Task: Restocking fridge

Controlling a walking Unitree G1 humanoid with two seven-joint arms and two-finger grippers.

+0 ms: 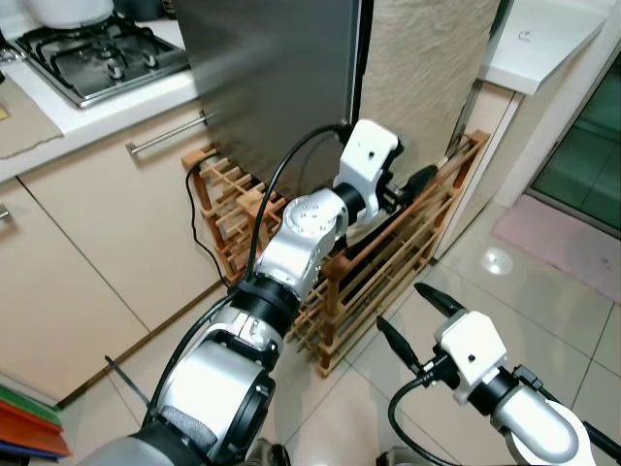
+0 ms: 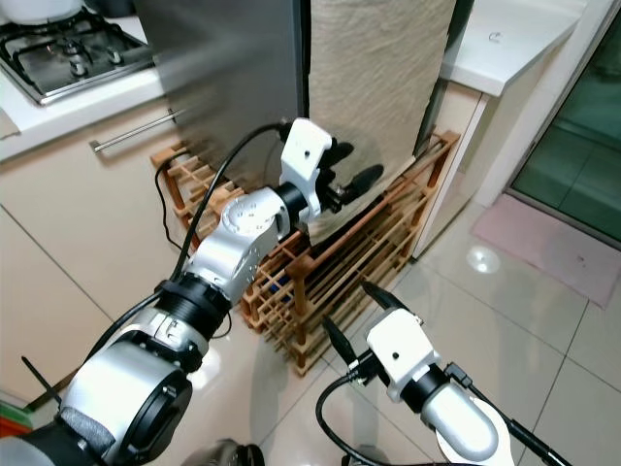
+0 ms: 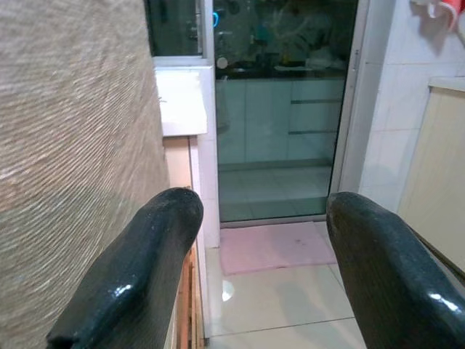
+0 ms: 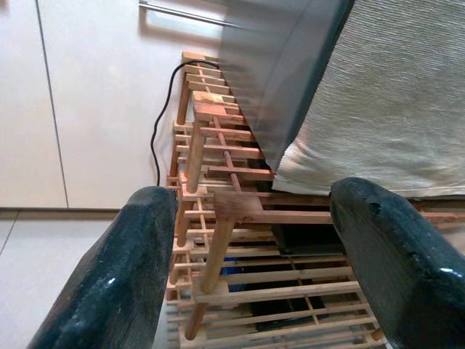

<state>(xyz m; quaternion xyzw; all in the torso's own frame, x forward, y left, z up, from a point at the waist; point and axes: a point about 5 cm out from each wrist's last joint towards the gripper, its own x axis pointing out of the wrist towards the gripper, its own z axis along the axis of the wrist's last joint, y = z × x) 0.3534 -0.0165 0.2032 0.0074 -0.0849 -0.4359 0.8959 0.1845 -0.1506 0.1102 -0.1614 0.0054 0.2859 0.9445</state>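
Left gripper (image 1: 412,184), fingers apart and empty, reaches beside the tall fridge (image 1: 281,87), nearer than the right gripper (image 1: 412,316), which hangs spread and empty lower down.

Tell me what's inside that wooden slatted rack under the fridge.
Between the slats of the wooden rack I see dark gaps, one dark object and a small blue object; neither can be identified. A black cable runs down its outer side. The fridge covers the rack's rear part.
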